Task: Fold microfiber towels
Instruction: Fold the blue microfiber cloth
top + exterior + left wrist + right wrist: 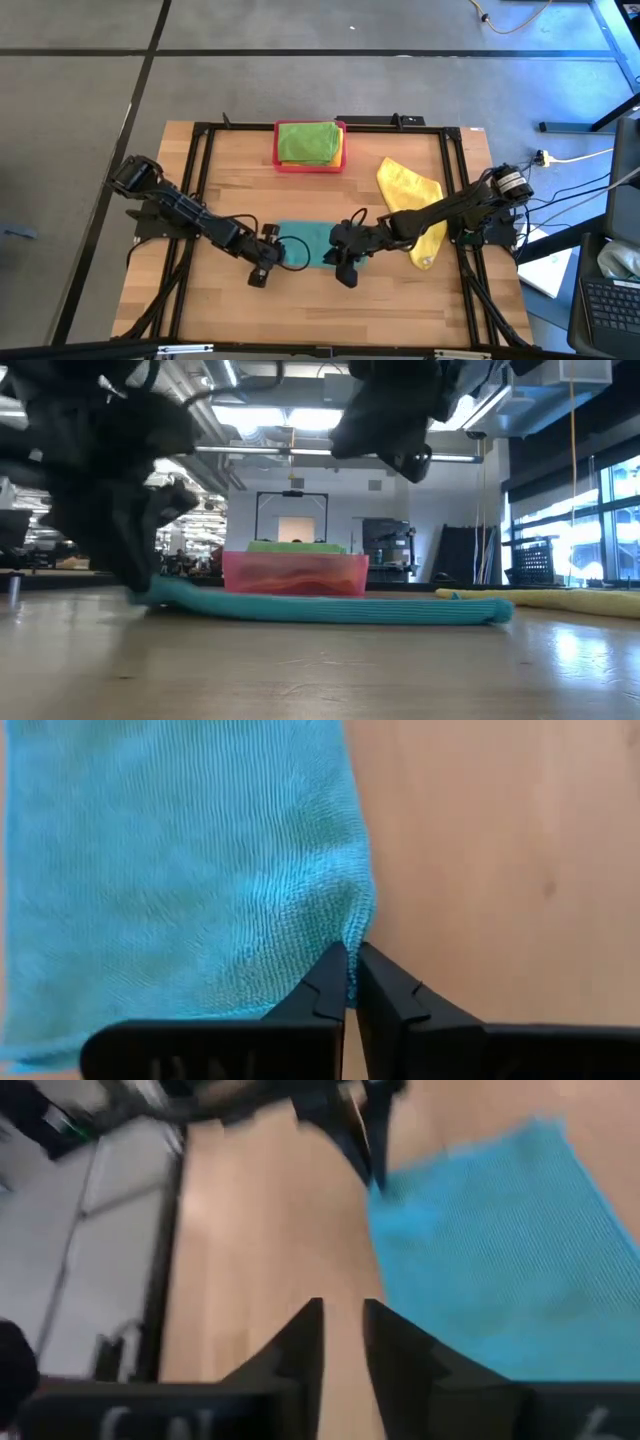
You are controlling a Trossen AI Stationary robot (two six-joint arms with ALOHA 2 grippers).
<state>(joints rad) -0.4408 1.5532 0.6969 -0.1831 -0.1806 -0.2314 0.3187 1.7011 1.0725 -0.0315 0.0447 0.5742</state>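
A teal towel lies flat on the wooden table at its middle; it also shows in the low view. My left gripper is low at the towel's left end, shut on it. My right gripper is by the middle of the towel's near edge, raised above it. Its fingers are a narrow gap apart with nothing between them. A yellow towel lies loose at the right, partly under my right arm. Green towels lie in the pink tray. My left gripper pinches the teal towel's edge near its left near corner between its two fingertips. The fingers come in low from the table's left. The cloth puckers a little at the fingertips, and the rest of the towel lies on the table.
The pink tray stands at the table's far edge, in the middle. A black metal frame runs around the tabletop. Bare wood shows along the near edge and between tray and teal towel.
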